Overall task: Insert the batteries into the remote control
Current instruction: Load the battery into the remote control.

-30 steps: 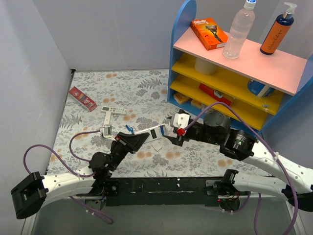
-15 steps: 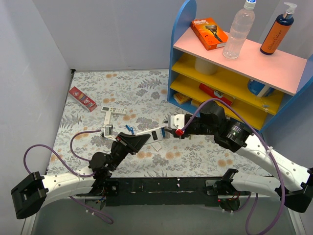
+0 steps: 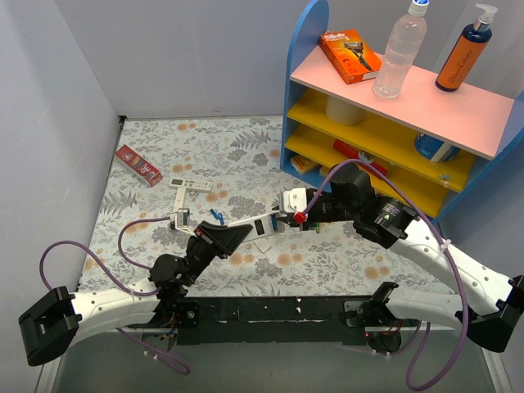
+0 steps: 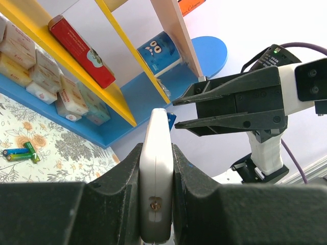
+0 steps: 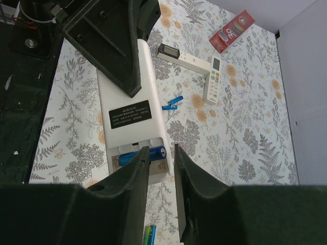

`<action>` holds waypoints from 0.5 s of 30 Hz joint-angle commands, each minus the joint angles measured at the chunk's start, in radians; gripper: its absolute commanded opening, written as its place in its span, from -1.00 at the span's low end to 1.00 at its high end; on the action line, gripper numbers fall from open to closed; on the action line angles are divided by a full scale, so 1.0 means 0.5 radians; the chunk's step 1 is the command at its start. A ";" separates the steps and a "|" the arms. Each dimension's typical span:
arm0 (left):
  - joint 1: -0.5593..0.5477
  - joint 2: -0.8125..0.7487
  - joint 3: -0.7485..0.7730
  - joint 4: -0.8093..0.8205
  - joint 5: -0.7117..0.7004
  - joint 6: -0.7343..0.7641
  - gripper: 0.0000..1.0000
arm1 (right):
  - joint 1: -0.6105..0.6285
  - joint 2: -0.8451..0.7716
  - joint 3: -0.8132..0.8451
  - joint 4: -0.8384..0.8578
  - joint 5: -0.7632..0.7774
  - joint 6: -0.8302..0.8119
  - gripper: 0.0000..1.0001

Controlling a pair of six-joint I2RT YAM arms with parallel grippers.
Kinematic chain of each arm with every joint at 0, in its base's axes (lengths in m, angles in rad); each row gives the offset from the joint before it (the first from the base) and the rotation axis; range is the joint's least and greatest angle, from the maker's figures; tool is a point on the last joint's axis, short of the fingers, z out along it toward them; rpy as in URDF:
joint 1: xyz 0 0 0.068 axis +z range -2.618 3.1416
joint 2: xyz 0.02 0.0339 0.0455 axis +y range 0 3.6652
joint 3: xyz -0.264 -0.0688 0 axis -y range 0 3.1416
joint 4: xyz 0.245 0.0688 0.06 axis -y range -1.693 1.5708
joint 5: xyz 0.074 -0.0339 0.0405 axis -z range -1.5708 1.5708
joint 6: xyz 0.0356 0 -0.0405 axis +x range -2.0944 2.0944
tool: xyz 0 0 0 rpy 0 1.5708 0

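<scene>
The remote control (image 3: 258,223) is held off the table, plain white back up, by my left gripper (image 3: 233,232), which is shut on its edges (image 4: 156,173). In the right wrist view its back (image 5: 127,97) carries a black label, and the open recess holds one blue battery (image 5: 148,154). My right gripper (image 5: 161,150) hangs just above that recess end, jaws slightly apart with nothing between them; it also shows in the top view (image 3: 284,219). Loose blue batteries (image 5: 172,103) lie beyond the remote. A green and a blue battery (image 5: 149,235) lie below it.
A thinner white remote with a crosswise piece (image 3: 187,196) and a red box (image 3: 137,164) lie at the left. A small white cover piece (image 3: 262,244) lies under the held remote. A blue and yellow shelf (image 3: 385,139) with boxes and bottles stands at the right.
My right gripper has moved only slightly, staying over the remote's recess end. The left gripper and the remote have stayed put.
</scene>
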 commanded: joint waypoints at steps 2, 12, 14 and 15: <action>0.011 0.001 -0.077 0.069 0.027 0.027 -1.00 | -0.021 0.026 0.102 -0.024 -0.067 -0.013 -0.40; 0.017 -0.011 -0.077 0.079 0.030 0.033 -1.00 | -0.039 0.075 0.102 -0.063 -0.098 -0.007 -0.54; 0.017 -0.015 -0.077 0.082 0.027 0.033 -1.00 | -0.039 0.081 0.099 -0.076 -0.104 -0.004 -0.61; 0.020 -0.021 -0.077 0.088 0.027 0.033 -1.00 | -0.042 0.084 0.099 -0.085 -0.104 -0.004 -0.61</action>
